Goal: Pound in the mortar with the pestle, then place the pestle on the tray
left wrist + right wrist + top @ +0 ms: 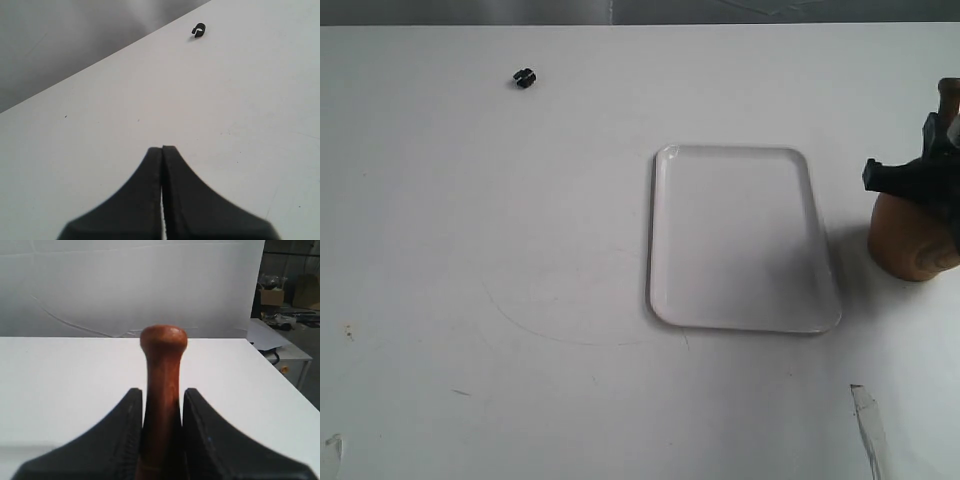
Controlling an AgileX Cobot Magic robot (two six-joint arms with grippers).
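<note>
The light-brown wooden mortar point(910, 240) stands at the right edge of the exterior view, just right of the white tray point(740, 290). My right gripper point(932, 155) hovers right over the mortar, shut on the reddish-brown pestle point(162, 385). The pestle's handle rises between the two black fingers point(127, 435), its round knob point(163, 338) above the tips and its thick end hidden. The knob point(948, 95) also shows above the gripper in the exterior view. My left gripper point(162, 148) is shut on nothing over bare table, and it does not appear in the exterior view.
A tiny black object point(524, 78) lies on the white table at the far left; it shows in the left wrist view too point(199, 31). The table's far edge point(620, 24) runs along the back. A clear strip point(868, 420) lies at the front right.
</note>
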